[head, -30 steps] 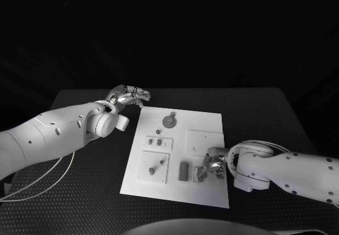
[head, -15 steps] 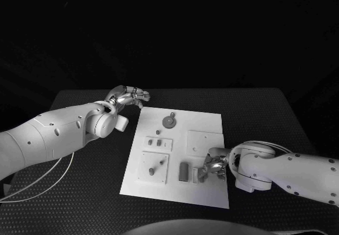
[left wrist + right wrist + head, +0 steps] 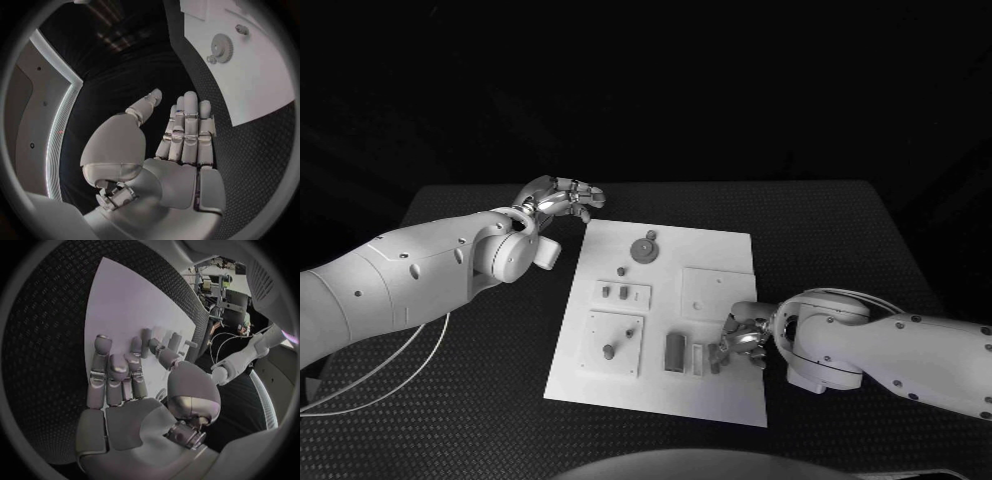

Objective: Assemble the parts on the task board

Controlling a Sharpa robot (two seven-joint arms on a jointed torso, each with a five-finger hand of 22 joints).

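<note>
My right hand (image 3: 737, 345) hovered over task board (image 3: 718, 250) near edge, fingers curled by small parts (image 3: 676, 350), holding a grey one; left hand (image 3: 560, 196) empty beside far corner; parts judged light, rigid, slippery; I'd pinch sides.

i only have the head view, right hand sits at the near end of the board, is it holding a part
Observer: The right wrist view shows the right hand over the task board with its fingers curled and a grey part between thumb and index finger; the fingertips sit right by the other small grey parts, and I cannot tell whether they touch.
Operator: and the left hand, anything in it
Observer: No. The left wrist view shows the left hand flat, fingers straight and together, holding nothing.
Operator: is it over the board
Observer: No, it hangs above the black table beside the board's far corner; the gear lies on the board beyond its fingertips.
</note>
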